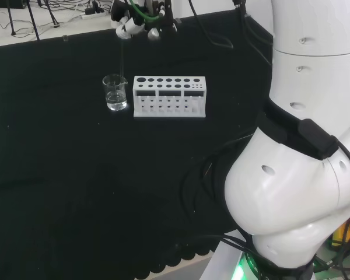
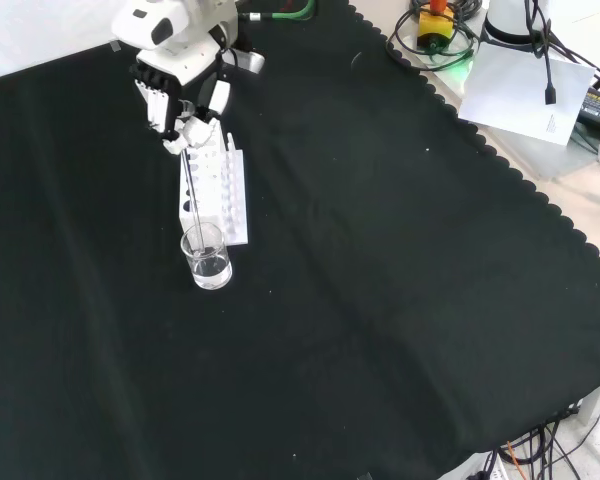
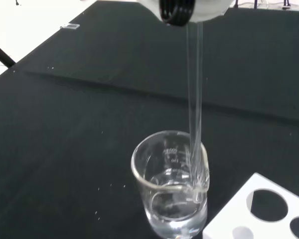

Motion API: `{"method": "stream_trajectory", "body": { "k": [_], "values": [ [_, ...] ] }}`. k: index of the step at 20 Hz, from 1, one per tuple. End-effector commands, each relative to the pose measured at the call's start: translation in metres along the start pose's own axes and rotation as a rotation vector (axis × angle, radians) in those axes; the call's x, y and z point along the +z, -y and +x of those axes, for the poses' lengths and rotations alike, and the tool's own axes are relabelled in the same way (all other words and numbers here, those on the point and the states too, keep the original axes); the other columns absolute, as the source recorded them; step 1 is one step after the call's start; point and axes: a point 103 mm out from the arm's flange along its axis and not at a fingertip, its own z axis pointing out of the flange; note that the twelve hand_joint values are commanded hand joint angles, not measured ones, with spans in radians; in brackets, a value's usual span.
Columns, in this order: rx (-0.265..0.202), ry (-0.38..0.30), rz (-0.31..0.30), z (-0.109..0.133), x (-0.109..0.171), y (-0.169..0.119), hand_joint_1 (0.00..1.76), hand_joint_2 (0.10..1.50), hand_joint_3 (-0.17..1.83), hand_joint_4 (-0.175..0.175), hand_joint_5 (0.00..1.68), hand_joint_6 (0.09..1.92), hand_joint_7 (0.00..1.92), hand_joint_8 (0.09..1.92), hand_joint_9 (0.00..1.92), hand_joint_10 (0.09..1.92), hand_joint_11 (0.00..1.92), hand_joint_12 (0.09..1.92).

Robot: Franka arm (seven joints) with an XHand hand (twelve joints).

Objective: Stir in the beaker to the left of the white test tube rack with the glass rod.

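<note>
Stirring not yet underway, rod hanging straight down from hand into beaker

On the black cloth (image 1: 76, 186), the white test tube rack (image 1: 170, 97) stands just right of the clear glass beaker (image 1: 115, 93) in the head view; the black-and-white hand (image 2: 185, 95), fingers pinched on the thin glass rod (image 3: 194, 109), sits directly above (rod near-vertical, tip above liquid beside the beaker's wall).
</note>
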Motion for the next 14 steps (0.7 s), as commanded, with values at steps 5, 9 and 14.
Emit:
{"method": "stream_trajectory", "body": {
  "k": [5,9,14],
  "values": [
    [-0.031,-0.028,0.027,0.033,0.018,-0.016,1.29,0.94,0.31,-0.175,1.03,0.68,1.07,1.22,1.70,0.89,1.68,0.82],
    [-0.033,-0.034,0.022,0.033,0.017,-0.023,1.29,0.94,0.31,-0.175,1.03,0.68,1.07,1.22,1.70,0.89,1.68,0.83],
    [-0.015,-0.022,0.011,0.017,0.010,-0.024,1.29,0.94,0.31,-0.175,1.03,0.68,1.07,1.22,1.70,0.89,1.68,0.83]
  ]
}}
